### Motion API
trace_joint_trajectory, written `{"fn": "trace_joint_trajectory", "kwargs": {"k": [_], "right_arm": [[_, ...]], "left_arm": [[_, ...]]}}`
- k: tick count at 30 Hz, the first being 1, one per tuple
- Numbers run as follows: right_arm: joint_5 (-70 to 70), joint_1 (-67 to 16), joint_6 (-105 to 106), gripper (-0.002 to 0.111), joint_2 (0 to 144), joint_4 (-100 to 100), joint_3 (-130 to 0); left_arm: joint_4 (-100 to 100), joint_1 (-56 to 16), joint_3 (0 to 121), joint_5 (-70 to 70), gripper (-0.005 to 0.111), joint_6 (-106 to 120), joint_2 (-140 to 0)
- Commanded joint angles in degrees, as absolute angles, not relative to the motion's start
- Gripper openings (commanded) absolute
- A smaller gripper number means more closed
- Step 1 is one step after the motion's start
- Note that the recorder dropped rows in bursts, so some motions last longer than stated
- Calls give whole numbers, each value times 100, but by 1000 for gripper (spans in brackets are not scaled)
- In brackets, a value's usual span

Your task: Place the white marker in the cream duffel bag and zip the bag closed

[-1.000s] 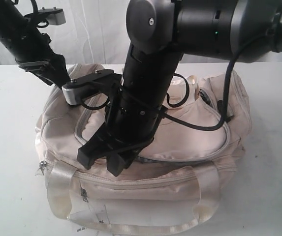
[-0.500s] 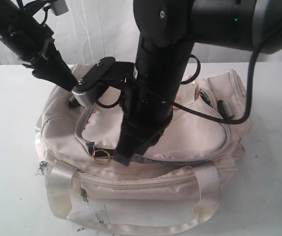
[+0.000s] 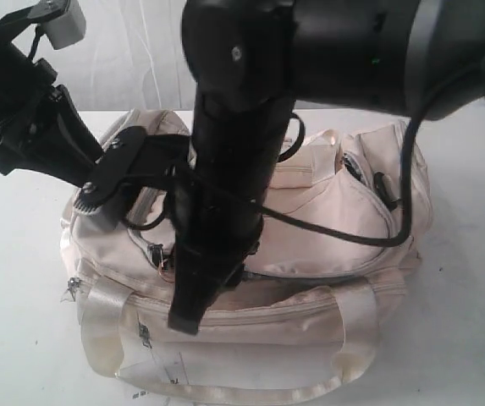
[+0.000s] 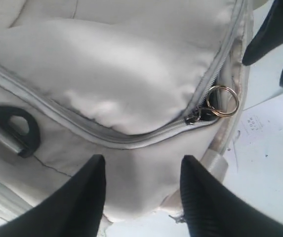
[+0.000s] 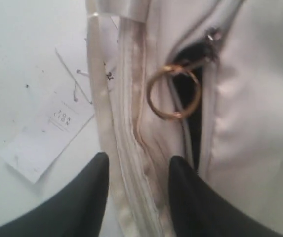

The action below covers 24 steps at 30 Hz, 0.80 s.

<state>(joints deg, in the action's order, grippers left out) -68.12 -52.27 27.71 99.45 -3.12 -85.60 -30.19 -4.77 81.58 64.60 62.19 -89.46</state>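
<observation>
The cream duffel bag (image 3: 335,207) lies on the white table, its grey top zipper (image 4: 131,140) drawn round to a slider with a gold pull ring (image 4: 223,101). A short dark gap shows beside that ring (image 5: 173,91). My right gripper (image 5: 140,157) is open, hanging over the bag's front seam just short of the ring, holding nothing. In the exterior view the right gripper (image 3: 187,317) points down at the bag's front left. My left gripper (image 4: 142,160) is open above the bag's cloth near its left end, empty. The white marker is out of view.
The right arm (image 3: 234,152) crosses over the middle of the bag and hides much of it. The left arm (image 3: 30,127) is at the back left. Paper tags (image 5: 47,138) lie on the table (image 3: 471,338) by the bag's front. A black strap ring (image 4: 13,131) sits on the bag's end.
My right gripper has let go of the gold pull ring and opened. The left arm has drawn back to the left, its jaws somewhat narrower.
</observation>
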Motion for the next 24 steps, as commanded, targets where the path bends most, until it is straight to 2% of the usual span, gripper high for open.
{"fn": "trace_joint_trajectory", "kwargs": {"k": [1, 5, 10, 14, 20, 24], "right_arm": [[-6202, -5571, 2816, 44, 10153, -345, -8559], [-5768, -5840, 2612, 44, 10341, -72, -8559], [-5903, -5891, 1905, 44, 10455, 619, -8559], [-5984, -5891, 1459, 44, 10469, 1475, -8559], [-5919, -5891, 1286, 44, 10382, 1614, -8559], [-5827, -5891, 1199, 37, 10382, 1641, -8559]], "left_arm": [[-3105, -467, 7650, 6279, 51, 6166, -8881], [-3092, -467, 7112, 5717, 51, 6166, -8881], [-3092, -467, 6647, 5160, 51, 6166, -8881], [-3092, -467, 6548, 5004, 51, 6166, -8878], [-3103, -467, 6548, 4900, 51, 6166, -8868], [-3103, -467, 6548, 4900, 51, 6166, -8868]]}}
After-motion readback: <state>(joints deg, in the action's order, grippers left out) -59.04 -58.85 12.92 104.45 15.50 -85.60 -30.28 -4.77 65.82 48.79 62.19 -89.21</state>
